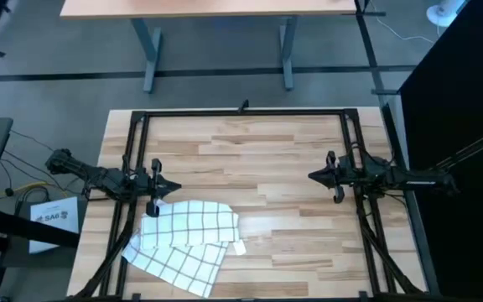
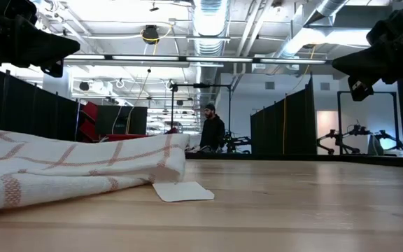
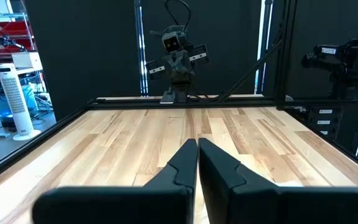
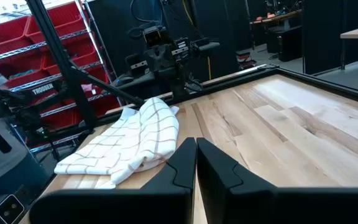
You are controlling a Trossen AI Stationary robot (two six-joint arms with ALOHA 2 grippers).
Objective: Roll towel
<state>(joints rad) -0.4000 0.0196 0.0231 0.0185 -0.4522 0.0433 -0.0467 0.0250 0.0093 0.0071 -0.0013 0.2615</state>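
Note:
The towel [image 1: 185,242], white with a dark grid, lies loosely folded on the table's near left part; its small white tag [image 1: 239,248] rests flat on the wood at its right edge. It also shows in the low view [image 2: 75,168] and the right wrist view [image 4: 129,140]. My left gripper [image 1: 173,186] hovers shut just beyond the towel's far edge, above the table. My right gripper [image 1: 314,176] is shut too, held above the table's right half, far from the towel.
A black frame [image 1: 241,112] runs along the table's far, left and right edges. Bare wood [image 1: 275,159] spreads between the two grippers. A white paper sheet [image 1: 53,220] lies off the table to the left. A person [image 2: 212,131] stands far back in the room.

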